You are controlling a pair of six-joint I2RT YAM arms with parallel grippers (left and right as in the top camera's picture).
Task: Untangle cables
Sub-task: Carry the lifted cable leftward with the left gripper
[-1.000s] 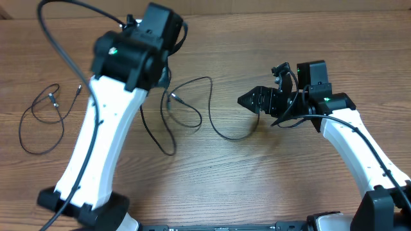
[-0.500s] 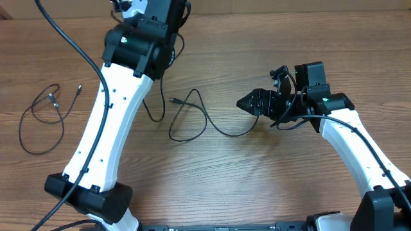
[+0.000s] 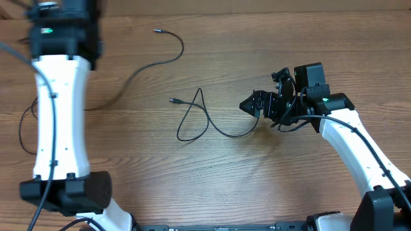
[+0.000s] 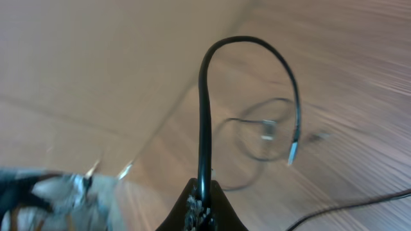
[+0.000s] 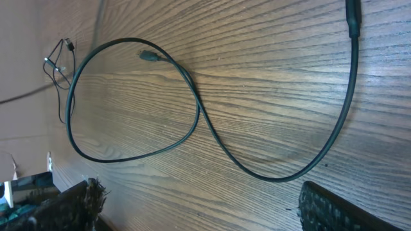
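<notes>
One thin black cable [image 3: 192, 122] lies in a loop at the table's middle, with its plug [image 3: 172, 100] at the left. It runs right, under my right gripper [image 3: 252, 104]. In the right wrist view this loop [image 5: 192, 109] lies ahead of the open, empty right gripper [image 5: 205, 215]. My left gripper [image 4: 204, 202] is shut on another black cable [image 4: 205, 115], which arches up to a metal tip [image 4: 292, 156]. In the overhead view a cable [image 3: 168, 59] trails from the far middle toward the left arm [image 3: 58, 96]. A third cable loop [image 3: 24, 131] peeks out beside that arm.
The left arm's white link and black base [image 3: 64, 192] cover the table's left side. The right arm [image 3: 350, 138] crosses the right side. A cardboard wall [image 3: 257, 6] runs along the far edge.
My left arm has swung from the far middle to the far left, pulling one cable out of the central tangle. The middle cable stays as a single loop. The right gripper has barely moved.
</notes>
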